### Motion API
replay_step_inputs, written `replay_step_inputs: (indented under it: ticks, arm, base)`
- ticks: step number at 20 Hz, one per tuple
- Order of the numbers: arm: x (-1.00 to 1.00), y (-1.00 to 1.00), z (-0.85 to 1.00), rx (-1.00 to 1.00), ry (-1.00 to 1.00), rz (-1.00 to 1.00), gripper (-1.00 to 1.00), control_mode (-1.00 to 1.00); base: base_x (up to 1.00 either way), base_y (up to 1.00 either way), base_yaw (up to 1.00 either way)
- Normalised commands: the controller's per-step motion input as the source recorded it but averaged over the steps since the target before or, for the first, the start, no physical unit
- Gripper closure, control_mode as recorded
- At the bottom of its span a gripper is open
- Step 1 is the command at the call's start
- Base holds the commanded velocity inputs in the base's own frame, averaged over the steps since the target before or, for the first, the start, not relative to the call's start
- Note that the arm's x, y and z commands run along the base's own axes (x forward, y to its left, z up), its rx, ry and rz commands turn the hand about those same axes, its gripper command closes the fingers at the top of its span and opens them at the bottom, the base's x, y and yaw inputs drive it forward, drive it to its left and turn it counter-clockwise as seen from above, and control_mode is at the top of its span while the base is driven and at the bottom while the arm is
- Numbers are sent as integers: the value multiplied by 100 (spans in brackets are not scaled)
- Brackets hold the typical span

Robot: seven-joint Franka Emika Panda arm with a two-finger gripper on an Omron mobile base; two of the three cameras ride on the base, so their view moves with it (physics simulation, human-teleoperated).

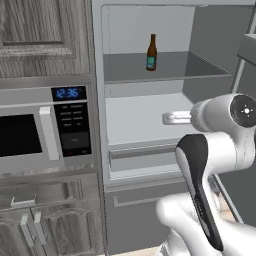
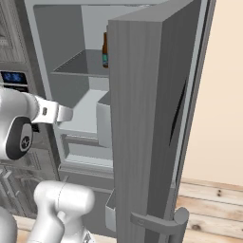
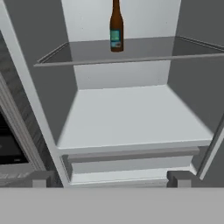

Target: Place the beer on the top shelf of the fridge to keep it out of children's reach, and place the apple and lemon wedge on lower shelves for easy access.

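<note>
The fridge [image 1: 145,30] stands open. The beer [image 1: 151,52] [image 2: 105,52] [image 3: 116,28], a brown bottle with a teal label, stands upright on the grey top shelf [image 1: 175,67] [image 3: 148,48], around the middle. Below it lies a pale lower shelf [image 1: 140,117] [image 3: 131,113] with nothing on it, and a drawer front [image 3: 131,164] under that. My gripper [image 1: 170,118] [image 2: 66,114] [image 3: 111,178] hovers in front of the lower shelf, open, with nothing between its fingertips [image 3: 41,178]. The apple and the lemon wedge are out of view.
The open fridge door [image 2: 142,118] swings out on the right, with a bin [image 2: 104,123] on its inner side. A microwave [image 1: 40,127] with a blue clock sits left of the fridge, between wooden cabinets [image 1: 45,35]. A wooden floor [image 2: 213,213] lies to the right.
</note>
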Motion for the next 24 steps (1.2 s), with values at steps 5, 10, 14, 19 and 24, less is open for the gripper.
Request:
replay_step_inputs:
  ticks: [5,10,14,19,24]
  arm:
    - [-36,-1,0,0,0,0,-100,-100]
    - [-19,-1,0,0,0,0,-100,-100]
    - [-17,-14,0,0,0,1,-100,-100]
    - [-5,-4,0,0,0,1,-100,100]
    - [0,0,0,0,0,0,-100,100]
  base:
    - [0,0,0]
    - [0,0,0]
    - [0,0,0]
    - [-28,-2,5]
    - [-47,11,9]
